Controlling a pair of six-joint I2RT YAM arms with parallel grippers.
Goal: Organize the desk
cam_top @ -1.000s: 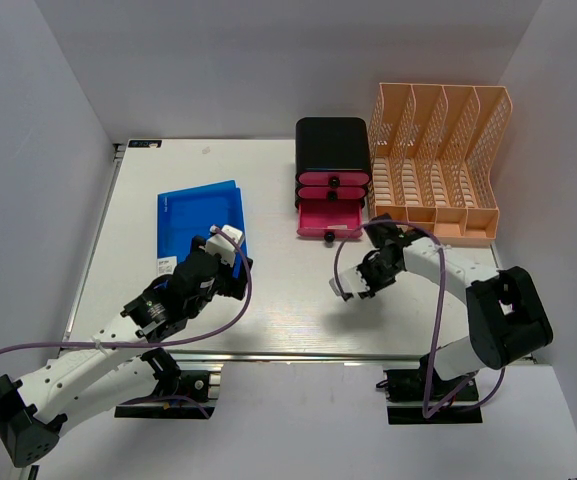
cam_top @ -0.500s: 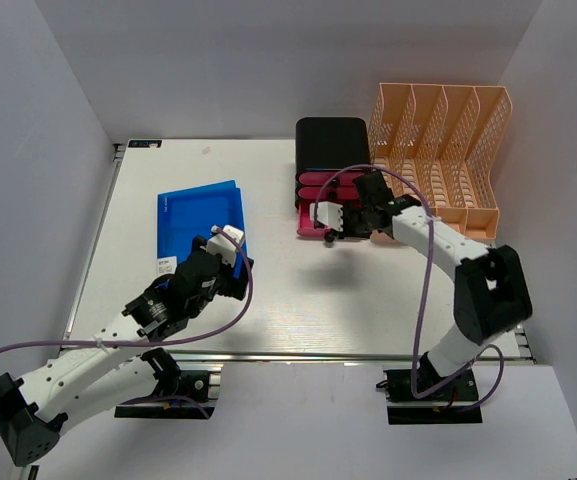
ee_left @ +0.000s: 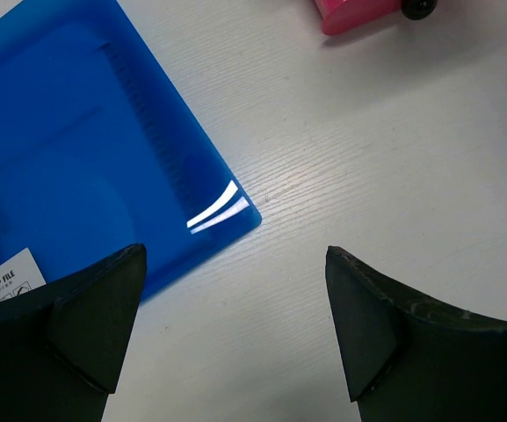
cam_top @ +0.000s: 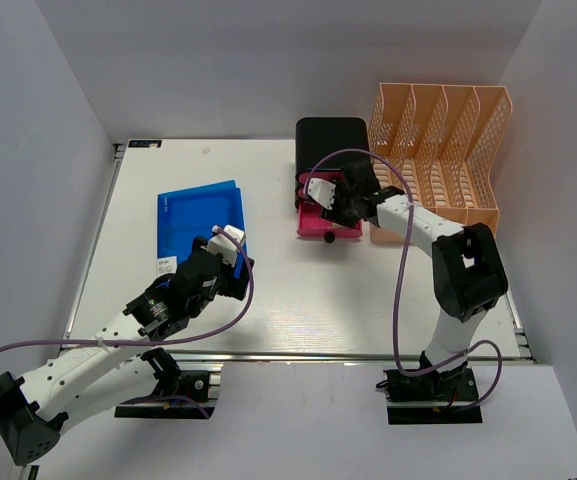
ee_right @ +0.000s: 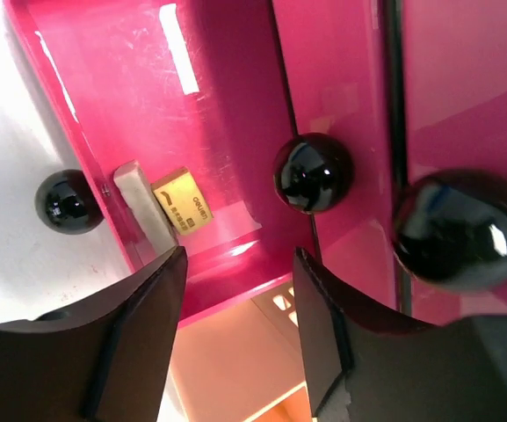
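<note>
Looking from above: white bench spans the view, carrying the drawer unit. Right hand over the unit's open bottom drawer. Left hand well left of the unit, at the blue folder corner.
Left wrist: fingers apart, folder corner between them.
Right wrist: fingers apart above the open drawer, gold-labelled item inside.
</note>
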